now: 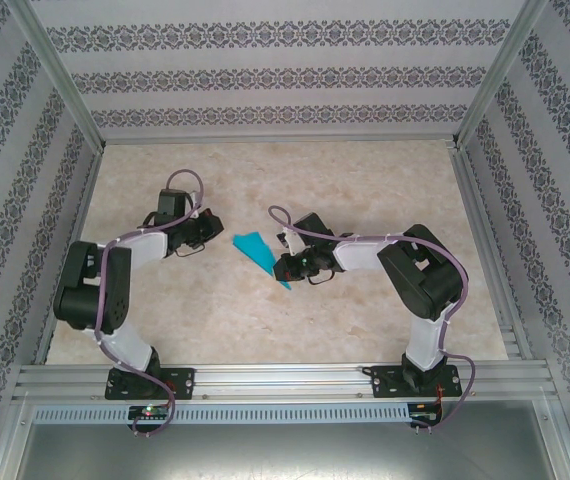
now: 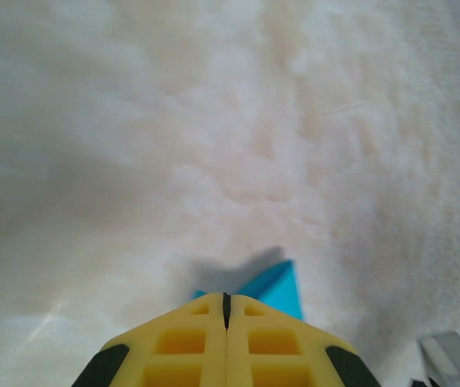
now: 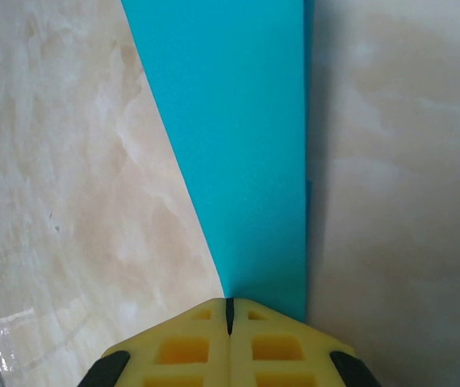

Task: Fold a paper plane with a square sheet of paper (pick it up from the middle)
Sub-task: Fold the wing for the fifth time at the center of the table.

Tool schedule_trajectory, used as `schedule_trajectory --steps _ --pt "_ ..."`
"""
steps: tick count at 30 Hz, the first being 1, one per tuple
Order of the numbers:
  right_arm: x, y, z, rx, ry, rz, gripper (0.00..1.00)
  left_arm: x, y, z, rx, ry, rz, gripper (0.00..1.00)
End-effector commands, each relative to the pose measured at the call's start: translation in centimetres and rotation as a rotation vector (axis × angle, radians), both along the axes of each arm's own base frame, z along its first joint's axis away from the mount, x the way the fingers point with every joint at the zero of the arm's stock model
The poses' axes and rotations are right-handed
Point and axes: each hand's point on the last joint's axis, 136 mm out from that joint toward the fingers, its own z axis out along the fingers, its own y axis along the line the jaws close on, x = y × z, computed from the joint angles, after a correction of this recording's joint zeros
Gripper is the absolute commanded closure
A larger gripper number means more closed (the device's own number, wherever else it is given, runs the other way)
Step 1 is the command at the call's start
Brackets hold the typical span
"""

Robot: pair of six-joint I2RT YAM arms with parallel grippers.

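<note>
Between the two sets of jaws lies the plane (image 1: 258, 253), flat on the counter (image 1: 365, 190), its sharp tip toward the near edge. Right jaws are closed, yellow fingers (image 3: 190, 347) pressed together at the plane's narrow end; whether they pinch it I cannot tell. Left jaws are closed too, just beside its wide end. Counter is pale and marbled, with patterned walls (image 1: 265, 80) around and a metal rail (image 1: 285, 378) in front. Left arm (image 1: 100, 290) and right arm (image 1: 420, 270) bend at the elbow, forearms reaching inward, low
</note>
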Motion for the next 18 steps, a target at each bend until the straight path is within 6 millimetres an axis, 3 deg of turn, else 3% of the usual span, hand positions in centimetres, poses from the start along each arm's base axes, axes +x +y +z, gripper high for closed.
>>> schedule_trajectory --steps 1,4,8,13,18 --pt "-4.8 -4.5 -5.4 -0.225 0.231 -0.030 1.00 -2.0 -2.9 -0.2 0.001 0.022 -0.061 1.00" --pt "-4.3 -4.0 -4.9 -0.204 0.219 -0.042 1.00 -2.9 -6.0 -1.0 -0.010 0.042 -0.133 1.00" --pt "-3.8 -3.0 -3.9 -0.149 0.217 -0.044 1.00 -3.6 -8.4 -3.1 0.004 0.086 -0.190 1.00" --pt "-2.6 -1.8 -2.2 -0.066 0.208 -0.045 1.00 -3.8 -9.2 -4.8 -0.007 0.121 -0.214 1.00" --pt "-0.6 0.2 1.2 0.027 0.142 -0.030 1.00 -4.3 -9.1 -6.2 0.016 0.155 -0.224 1.00"
